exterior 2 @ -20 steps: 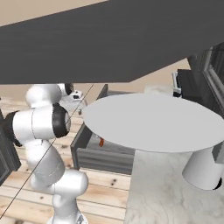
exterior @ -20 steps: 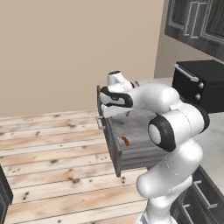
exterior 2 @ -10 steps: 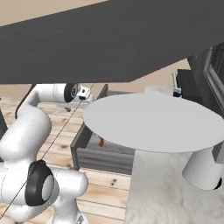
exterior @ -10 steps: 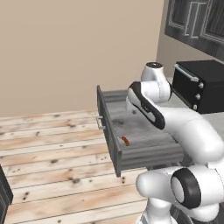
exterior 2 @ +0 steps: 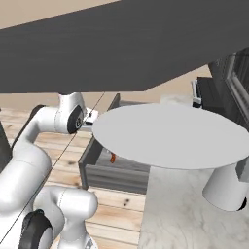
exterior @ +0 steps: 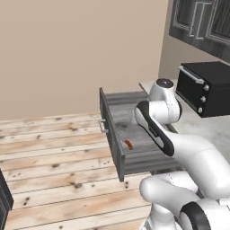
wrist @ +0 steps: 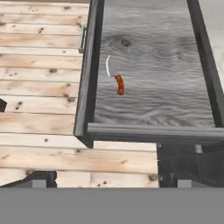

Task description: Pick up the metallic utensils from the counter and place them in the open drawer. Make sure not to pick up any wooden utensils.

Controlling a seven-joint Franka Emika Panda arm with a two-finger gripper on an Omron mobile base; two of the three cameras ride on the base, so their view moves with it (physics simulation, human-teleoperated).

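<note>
- Task looks part done: 1 knife [wrist: 117,79] w/ a silver blade & orange-red handle lies inside the open drawer [wrist: 148,130], on its grey wood floor.
- Knife sits near the drawer's front wall, the side w/ the small silver bar handle [wrist: 82,39]. It lies flat & touches no wall.
- Same knife shows as a small orange-red bit in the left base view [exterior: 129,144] & right base view [exterior 2: 113,157].
- Drawer is pulled far out over the wood floor [wrist: 39,78]. Apart from the knife, the drawer bottom I can see is bare.
- Left to do, I think: the fork. Can't spot it in the drawer or on the bit of marble counter [exterior 2: 194,209] that shows.
- Count: knives 1, drawers open 1, forks seen 0, wooden spoons seen 0.
- Robot arm [exterior: 166,134] reaches over the right side of the drawer; the hand cam looks down into the drawer from above.
- Gripper: can't tell if the fingers are apart or together. Nothing shows between them in the hand view, so I guess it holds nothing.
- A black oven [exterior: 205,87] sits on the counter, far right.
</note>
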